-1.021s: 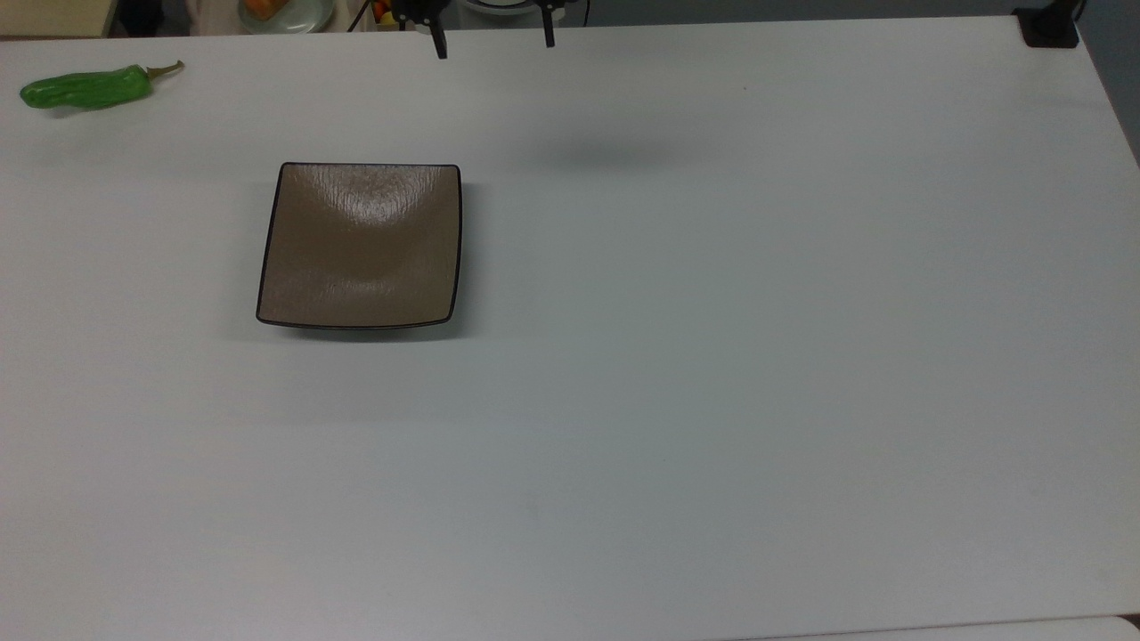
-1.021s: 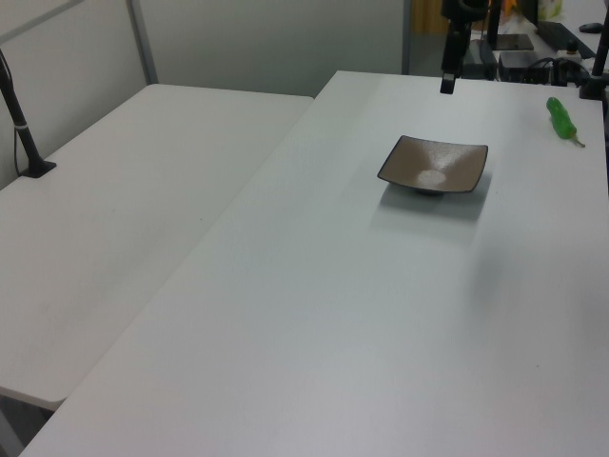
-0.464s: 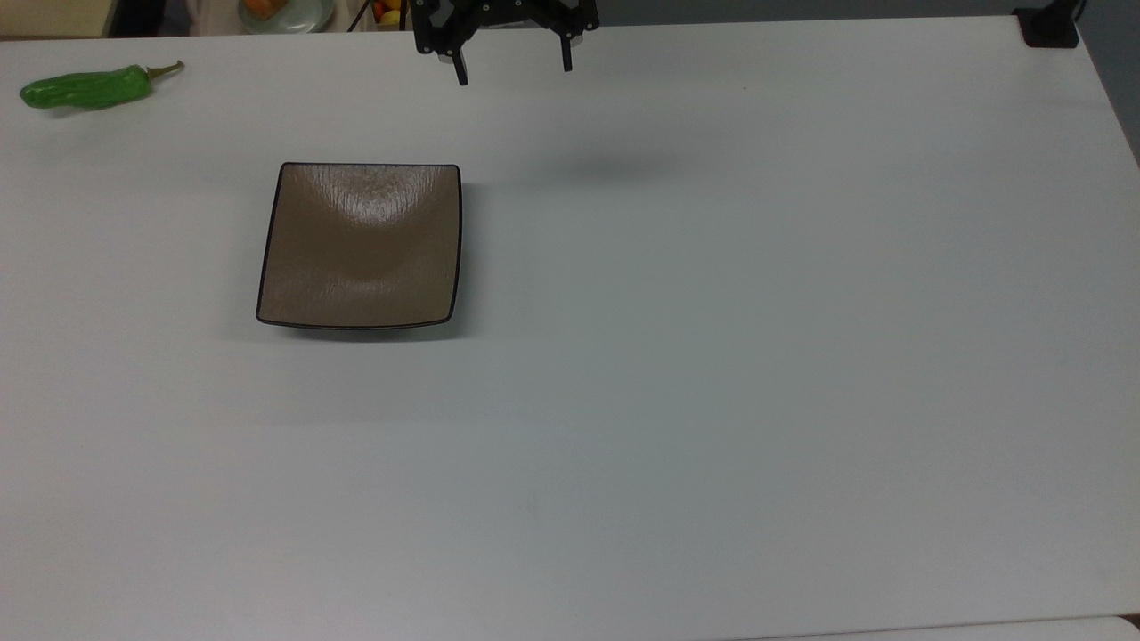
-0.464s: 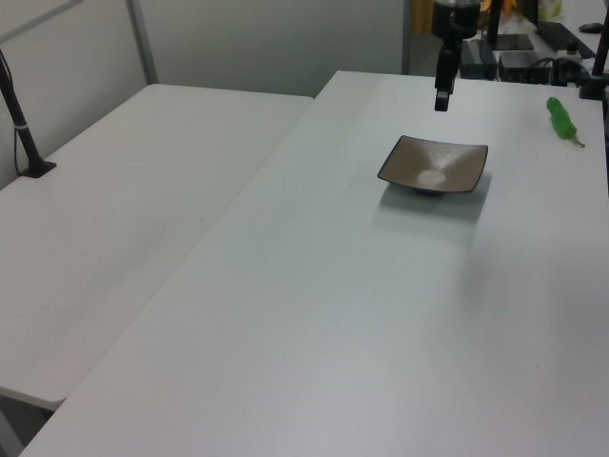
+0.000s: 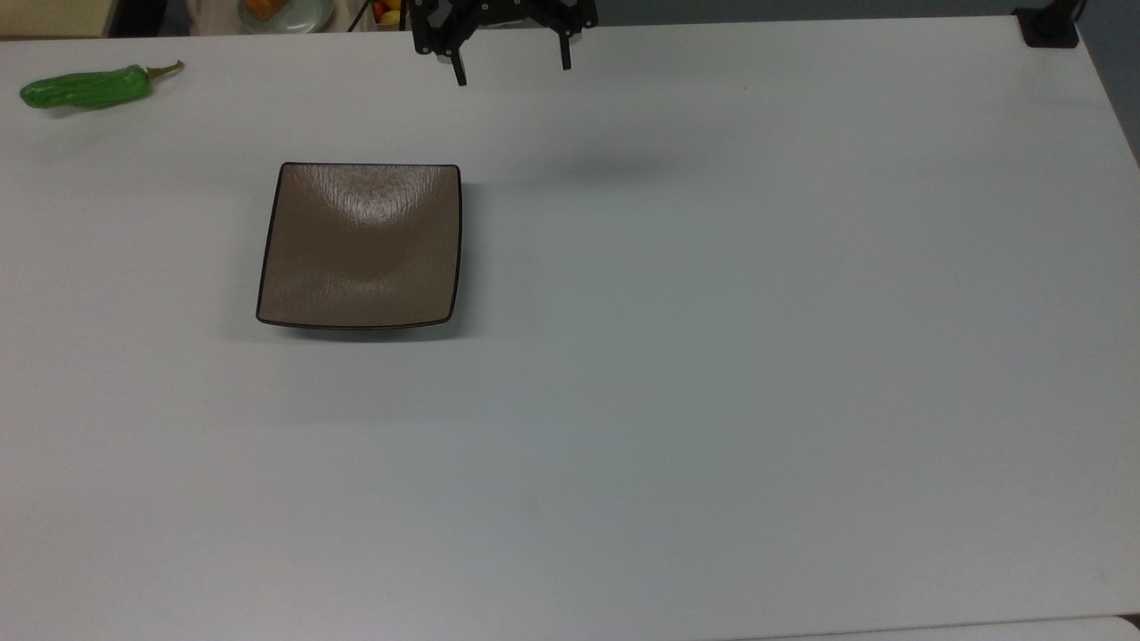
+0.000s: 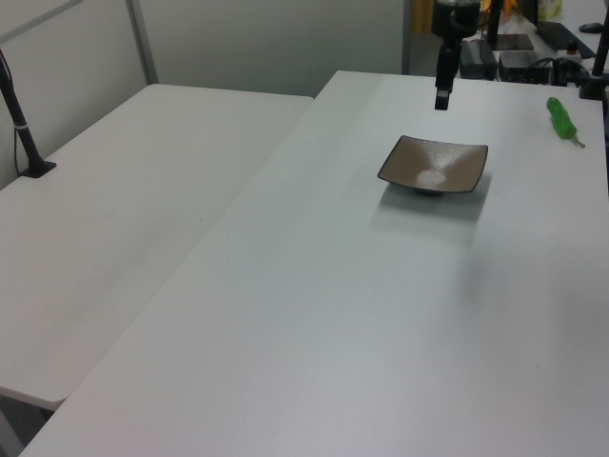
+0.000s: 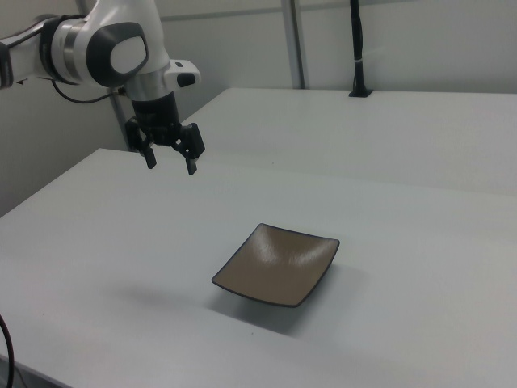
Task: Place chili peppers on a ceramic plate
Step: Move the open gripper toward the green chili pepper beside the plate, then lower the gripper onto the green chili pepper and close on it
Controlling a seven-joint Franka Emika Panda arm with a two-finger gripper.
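The white counter carries just two task things, and neither has shifted over the last second. The ceramic plate sits bare toward the top view's left of centre, with nothing on it. The chili pepper lies flat on the counter in the top view's far upper-left corner, well apart from the plate, its stem pointing toward the top view's right; in the left view it shows at the far right edge.

What has changed is the arm. A second ago only the fingertips showed at the top view's upper edge; half a second ago the gripper had come further into view, and since then it has hardly moved. It hangs in the air above the counter's far edge, off the plate's upper-right corner in the top view, jaws spread wide and holding nothing. The right view shows the same: the gripper open, pointing down, well above the surface.

So the task looks barely begun. The arm seems to have only entered the workspace, and the reach to the pepper, far to the top view's left, is not yet made.
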